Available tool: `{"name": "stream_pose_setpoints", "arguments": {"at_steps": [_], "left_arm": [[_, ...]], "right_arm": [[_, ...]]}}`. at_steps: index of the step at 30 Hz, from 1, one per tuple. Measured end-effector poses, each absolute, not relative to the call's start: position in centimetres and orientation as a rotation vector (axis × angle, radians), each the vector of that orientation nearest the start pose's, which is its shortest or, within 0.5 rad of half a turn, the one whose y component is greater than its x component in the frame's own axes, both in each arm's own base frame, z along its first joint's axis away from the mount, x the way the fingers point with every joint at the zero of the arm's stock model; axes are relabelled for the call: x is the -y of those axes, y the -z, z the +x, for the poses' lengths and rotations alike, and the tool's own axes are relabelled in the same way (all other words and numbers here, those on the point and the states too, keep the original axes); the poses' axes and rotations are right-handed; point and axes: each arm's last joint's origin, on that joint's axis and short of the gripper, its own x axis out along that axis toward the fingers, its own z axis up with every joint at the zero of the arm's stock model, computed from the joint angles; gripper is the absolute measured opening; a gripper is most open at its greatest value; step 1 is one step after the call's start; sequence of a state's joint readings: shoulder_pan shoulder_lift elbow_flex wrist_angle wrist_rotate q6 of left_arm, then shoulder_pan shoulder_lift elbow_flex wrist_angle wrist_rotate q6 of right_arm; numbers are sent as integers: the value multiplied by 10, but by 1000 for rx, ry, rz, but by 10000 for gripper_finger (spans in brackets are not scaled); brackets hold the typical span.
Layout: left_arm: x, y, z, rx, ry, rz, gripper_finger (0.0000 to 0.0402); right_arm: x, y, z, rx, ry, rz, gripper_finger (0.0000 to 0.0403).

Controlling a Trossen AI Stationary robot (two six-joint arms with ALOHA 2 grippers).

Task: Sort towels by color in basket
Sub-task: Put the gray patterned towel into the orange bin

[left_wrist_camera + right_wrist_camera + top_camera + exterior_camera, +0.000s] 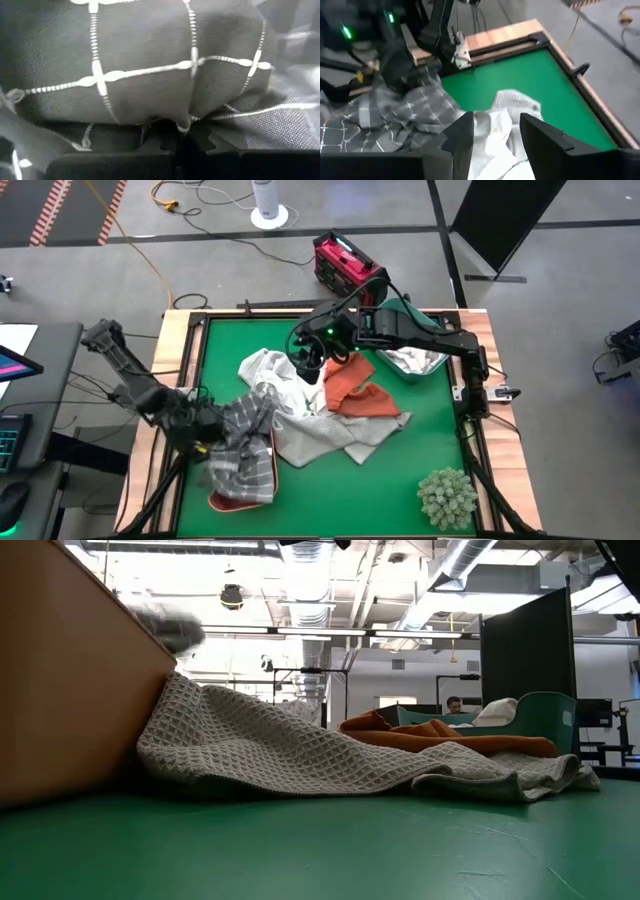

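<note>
1. My left claw (212, 435) is clamped tight on the soft grey checked towel (243, 450) at the green table's (390, 480) left edge.
2. My right claw (496, 131) hangs with fingers apart above the crumpled white towel (507, 107), mid-table.

A lab or workshop: exposed ceiling ducts (470, 560), concrete floor (560, 300), trailing cables (150, 260).

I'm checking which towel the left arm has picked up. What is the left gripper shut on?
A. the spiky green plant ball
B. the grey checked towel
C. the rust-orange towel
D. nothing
B: in the left wrist view the grey checked towel bunches right at the left gripper, and from above that gripper sits in the same grey cloth, apart from the rust-orange towel.
</note>
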State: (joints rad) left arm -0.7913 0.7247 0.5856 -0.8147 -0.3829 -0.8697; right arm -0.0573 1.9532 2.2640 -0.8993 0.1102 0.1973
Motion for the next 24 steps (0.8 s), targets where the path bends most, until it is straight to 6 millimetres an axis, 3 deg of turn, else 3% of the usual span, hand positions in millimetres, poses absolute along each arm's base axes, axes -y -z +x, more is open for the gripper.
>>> {"name": "stream_pose_setpoints", "arguments": {"at_steps": [5,8,15,20,24], "left_arm": [[77,-201,108,-910,-62,-164,23],[79,-210,112,-939,-2,-184,57],[84,-281,109,-971,239,-277,135],[79,-343,99,-864,398,-280,141],[74,-362,100,-757,322,-219,136]], "right_arm": [[33,-428,419,-516,247,161,181],[29,-425,419,-538,243,166,182],[24,-420,415,-610,236,158,182],[28,-421,415,-605,243,152,182],[32,-422,415,-595,249,149,182]]}}
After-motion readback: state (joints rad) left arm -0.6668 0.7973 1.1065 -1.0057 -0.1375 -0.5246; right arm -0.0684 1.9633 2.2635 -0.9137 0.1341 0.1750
